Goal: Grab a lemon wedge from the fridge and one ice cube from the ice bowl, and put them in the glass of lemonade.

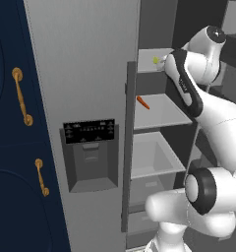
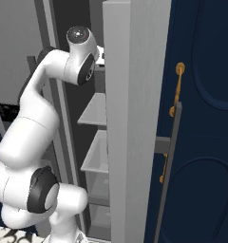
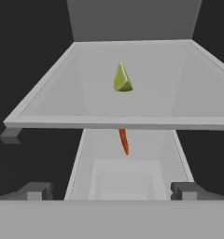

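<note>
The lemon wedge (image 3: 122, 78) lies on the upper shelf (image 3: 53, 95) of the open fridge (image 1: 85, 59), straight ahead of the pincer (image 3: 112, 191) and well apart from it, its tip pointing away. The pincer is spread wide and holds nothing. A carrot (image 3: 124, 141) lies on the shelf below.

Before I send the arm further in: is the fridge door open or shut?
Open. The fridge door stands swung aside, baring its shelves, with the lemon wedge on the upper shelf and a carrot on the one below.
</note>
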